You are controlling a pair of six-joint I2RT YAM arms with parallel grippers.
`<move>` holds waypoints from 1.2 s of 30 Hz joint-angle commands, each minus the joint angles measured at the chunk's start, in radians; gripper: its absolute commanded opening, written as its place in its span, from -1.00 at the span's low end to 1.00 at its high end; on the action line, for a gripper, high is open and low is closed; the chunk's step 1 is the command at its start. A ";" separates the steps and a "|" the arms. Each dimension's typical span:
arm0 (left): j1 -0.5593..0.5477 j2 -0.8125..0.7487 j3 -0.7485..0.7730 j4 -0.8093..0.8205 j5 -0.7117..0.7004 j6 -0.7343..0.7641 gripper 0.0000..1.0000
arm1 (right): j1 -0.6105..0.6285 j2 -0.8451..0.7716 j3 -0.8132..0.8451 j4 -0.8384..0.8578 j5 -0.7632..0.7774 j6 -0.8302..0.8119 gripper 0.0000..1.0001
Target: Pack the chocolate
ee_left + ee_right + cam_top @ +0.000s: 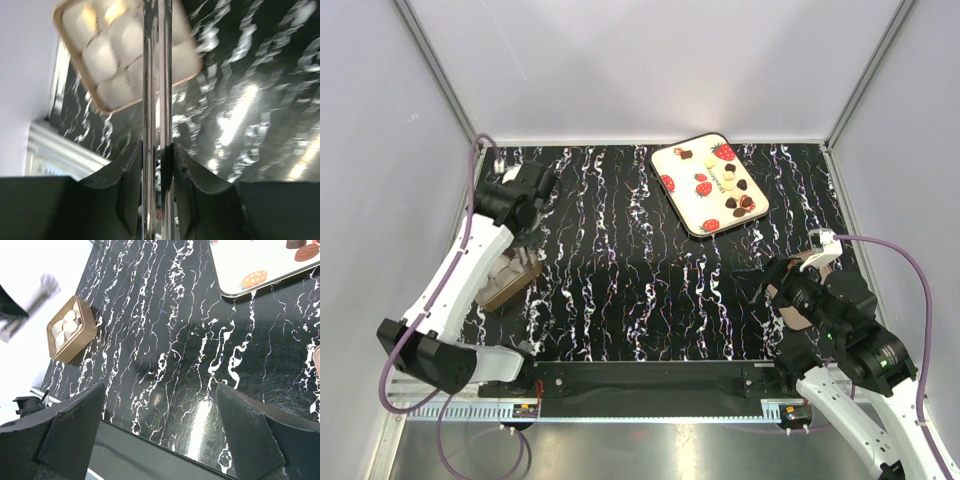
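Note:
The chocolate (732,183), dark brown and creamy white pieces, lies scattered on a white strawberry-print tray (692,205) at the back right. Two dark pieces (304,252) show on the tray (240,265) in the right wrist view. A brown box (506,281) with white cups stands at the left. My left gripper (528,238) hovers just behind it, shut on shiny metal tongs (156,100) whose two blades run up over the box (115,55). My right gripper (160,405) is wide open above bare tabletop at the front right, with nothing between its fingers.
The table is black with white marbling (620,250). A dark rail (650,378) runs along its near edge. A flat brownish piece (817,259) shows beside the right wrist. Grey walls close in the left, back and right sides.

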 commanded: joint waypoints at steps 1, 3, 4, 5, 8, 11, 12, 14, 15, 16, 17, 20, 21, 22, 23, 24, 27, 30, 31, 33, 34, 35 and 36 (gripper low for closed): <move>-0.139 0.055 0.131 0.028 -0.037 -0.018 -0.37 | 0.007 0.013 0.021 0.025 0.013 -0.015 0.99; -0.205 0.100 0.165 0.042 -0.044 -0.056 -0.37 | 0.007 0.022 0.025 0.023 0.014 -0.012 0.99; -0.263 0.144 0.173 0.048 -0.044 -0.068 -0.37 | 0.007 0.027 0.029 0.022 0.013 -0.006 0.99; -0.289 0.163 0.177 0.060 -0.043 -0.091 -0.37 | 0.007 0.036 0.034 0.017 0.013 -0.003 0.99; -0.388 0.247 0.171 0.123 -0.044 -0.116 -0.37 | 0.007 0.054 0.044 0.012 0.037 0.011 0.99; -0.452 0.340 0.152 0.175 -0.064 -0.154 -0.37 | 0.007 0.073 0.052 0.012 0.040 0.019 0.99; -0.464 0.362 0.138 0.198 -0.069 -0.171 -0.37 | 0.007 0.079 0.057 0.006 0.042 0.020 0.99; -0.500 0.402 0.127 0.225 -0.067 -0.180 -0.37 | 0.007 0.091 0.066 -0.001 0.048 0.020 0.99; -0.509 0.436 0.118 0.243 -0.067 -0.194 -0.36 | 0.007 0.096 0.069 -0.014 0.051 0.023 0.99; -0.523 0.456 0.113 0.251 -0.064 -0.197 -0.36 | 0.007 0.099 0.072 -0.020 0.060 0.023 0.99; -0.527 0.469 0.112 0.258 -0.058 -0.205 -0.36 | 0.007 0.099 0.072 -0.026 0.069 0.026 0.99; -0.543 0.519 0.098 0.309 -0.026 -0.203 -0.35 | 0.007 0.099 0.067 -0.031 0.092 0.032 0.99; -0.549 0.531 0.092 0.323 -0.021 -0.200 -0.33 | 0.009 0.100 0.067 -0.026 0.096 0.036 0.99; -0.556 0.552 0.089 0.323 -0.018 -0.203 -0.32 | 0.006 0.106 0.066 -0.024 0.099 0.040 1.00; -0.560 0.563 0.081 0.324 -0.014 -0.211 -0.31 | 0.007 0.111 0.066 -0.017 0.097 0.043 0.99; -0.563 0.568 0.058 0.341 0.009 -0.214 -0.29 | 0.007 0.117 0.067 -0.012 0.096 0.045 0.99; -0.572 0.583 0.001 0.396 0.049 -0.217 -0.24 | 0.007 0.139 0.075 -0.001 0.102 0.048 0.99; -0.587 0.615 -0.017 0.416 0.061 -0.216 -0.22 | 0.007 0.148 0.084 -0.006 0.134 0.046 0.99; -0.589 0.626 -0.019 0.419 0.065 -0.214 -0.22 | 0.007 0.148 0.087 -0.009 0.143 0.045 0.99; -0.593 0.632 -0.026 0.436 0.081 -0.214 -0.20 | 0.007 0.145 0.092 -0.011 0.149 0.042 0.99; -0.595 0.632 -0.031 0.444 0.087 -0.215 -0.14 | 0.007 0.145 0.094 -0.012 0.154 0.042 0.99; -0.595 0.634 -0.037 0.459 0.097 -0.214 -0.11 | 0.007 0.146 0.097 -0.015 0.152 0.042 0.99; -0.596 0.634 -0.040 0.469 0.110 -0.215 -0.09 | 0.007 0.148 0.098 -0.015 0.152 0.043 0.99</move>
